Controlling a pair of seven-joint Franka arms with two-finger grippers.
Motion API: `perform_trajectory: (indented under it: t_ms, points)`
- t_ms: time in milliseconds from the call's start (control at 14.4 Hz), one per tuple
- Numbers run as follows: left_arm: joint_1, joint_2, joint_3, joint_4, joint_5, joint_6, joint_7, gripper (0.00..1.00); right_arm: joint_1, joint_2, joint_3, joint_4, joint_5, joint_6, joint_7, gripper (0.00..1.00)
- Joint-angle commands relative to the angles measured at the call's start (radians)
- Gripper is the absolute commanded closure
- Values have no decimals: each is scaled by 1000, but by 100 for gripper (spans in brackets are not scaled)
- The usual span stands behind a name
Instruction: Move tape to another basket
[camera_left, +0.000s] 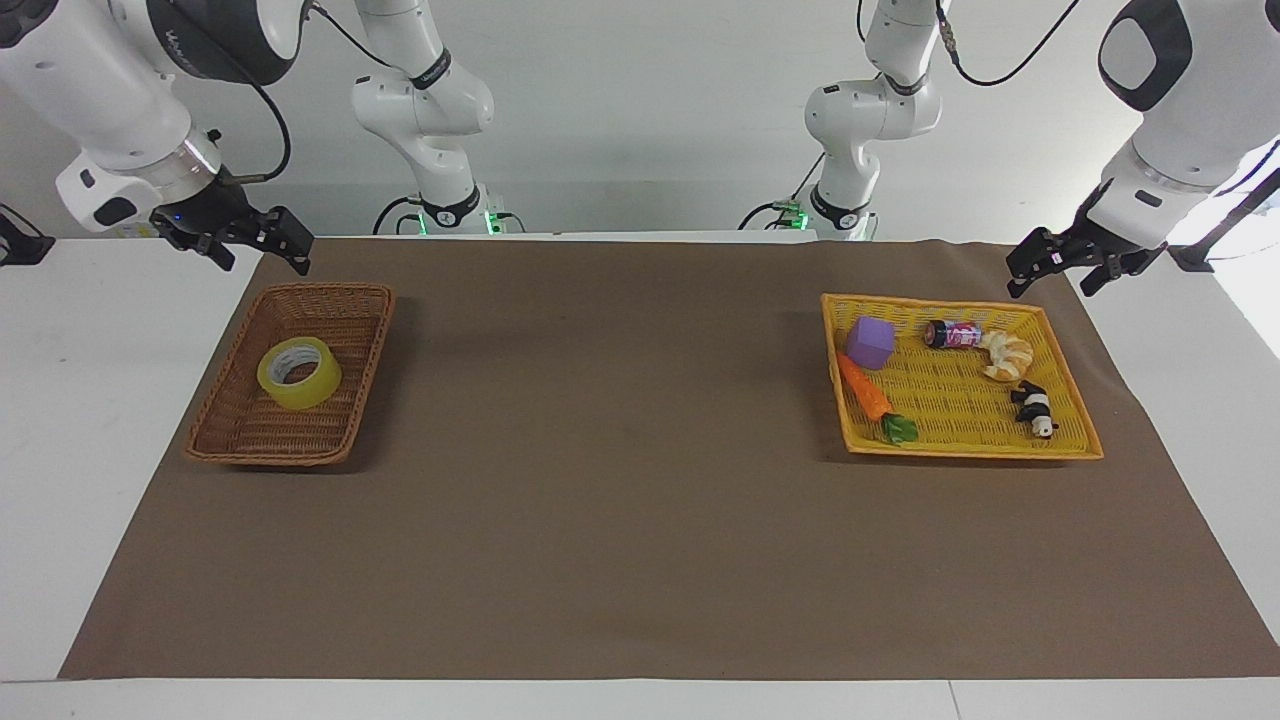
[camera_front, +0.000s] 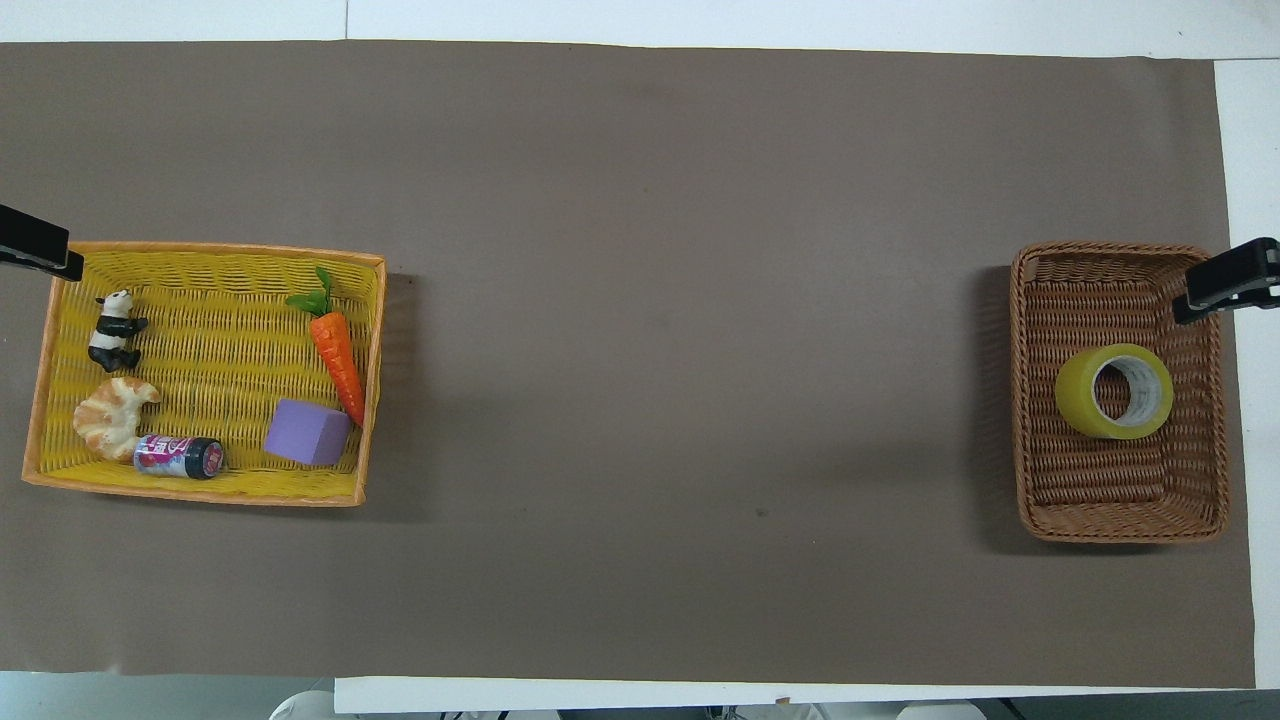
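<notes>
A roll of yellow packing tape (camera_left: 299, 373) lies flat, core up, inside the brown wicker basket (camera_left: 330, 290) at the left of the facing view's frame, at the right arm's end of the table. In the overhead view the tape (camera_front: 1114, 391) sits near the middle of the basket (camera_front: 1020, 400), at the right of that frame, touching no gripper.

The right gripper (camera_left: 262, 250) hangs in the upper left of the facing frame, in the air high above the basket's end farther from the robots, its claw spread wide and holding nothing. Only one fingertip of it (camera_front: 1230, 280) shows at the right edge of the overhead frame.

The left gripper (camera_left: 1052, 278) hovers in the upper right of the facing frame, over the brown mat (camera_left: 620, 450) by the corner of the yellow-orange tray basket (camera_left: 960, 452), claw likewise wide and empty.

That tray holds a purple cube (camera_left: 869, 342), a toy carrot (camera_left: 865, 387), a small bottle (camera_left: 952, 334) lying on its side, a croissant (camera_left: 1006, 356) and a panda figure (camera_left: 1033, 408). The two baskets stand well apart on the mat.
</notes>
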Motion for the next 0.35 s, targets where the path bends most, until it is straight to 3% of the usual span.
perform_trajectory:
  t_ms: [0,277]
  points:
    - [8,-10,-5,-9,11,-12,2,0,0,-26,0,-36,-17,-3,-7,0]
    - [8,-10,-6,-9,11,-12,2,0,0,-26,0,-36,-17,-5,-13,0]
